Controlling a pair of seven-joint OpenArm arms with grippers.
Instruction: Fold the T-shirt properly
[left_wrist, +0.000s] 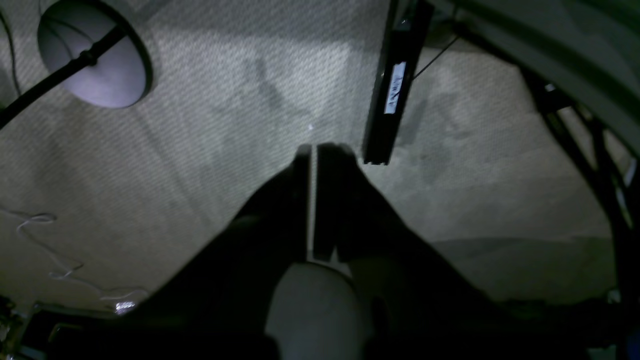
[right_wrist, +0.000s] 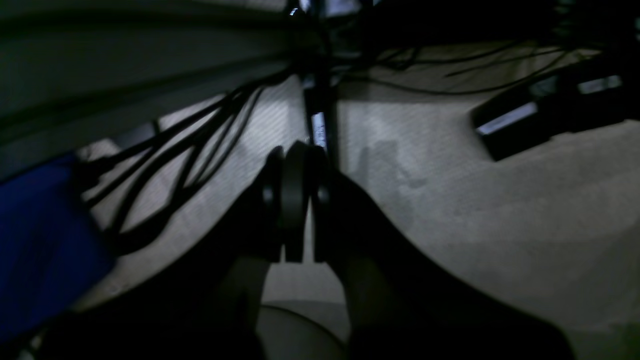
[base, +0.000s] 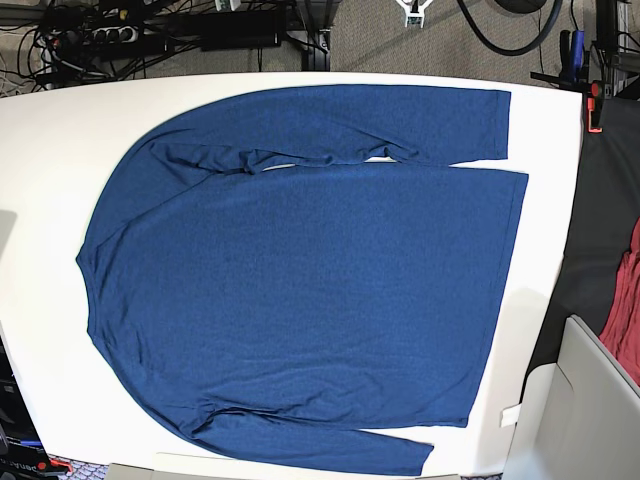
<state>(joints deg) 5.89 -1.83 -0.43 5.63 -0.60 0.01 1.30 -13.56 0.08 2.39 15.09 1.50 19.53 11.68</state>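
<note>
Both grippers hang off the table with nothing between their fingers. Seen from its wrist camera, the left gripper (left_wrist: 316, 150) sits at the centre of the frame, its two dark fingers pressed together with only a thin bright seam between them, pointing down at grey carpet (left_wrist: 210, 150). At the upper left of that frame stands a round pale base (left_wrist: 95, 60) with a black rod across it; a black bar with a white label (left_wrist: 395, 87) runs down from the top edge just right of the fingertips, and a thin pale cord (left_wrist: 50, 245) trails along the lower left.

In the right wrist view the right gripper (right_wrist: 295, 192) is likewise closed and holds nothing, its dark fingers meeting at the middle of the frame. A tangle of black cables (right_wrist: 190, 150) crosses the carpet to its left, a dark boxy object with a pale strip (right_wrist: 540, 112) lies at the upper right, and a blurred patch of blue fills the lower left edge.

Only the tips of the grippers show at the top edge of the base view. There the T-shirt (base: 310, 280) lies spread flat on the white table (base: 50, 150), filling most of it: neckline toward the left edge of the frame, hem toward the right. One long sleeve lies along the top edge of the body, the other along the bottom edge. A reddish-maroon cloth (base: 625, 310) lies at the right edge of the frame, off the table.
</note>
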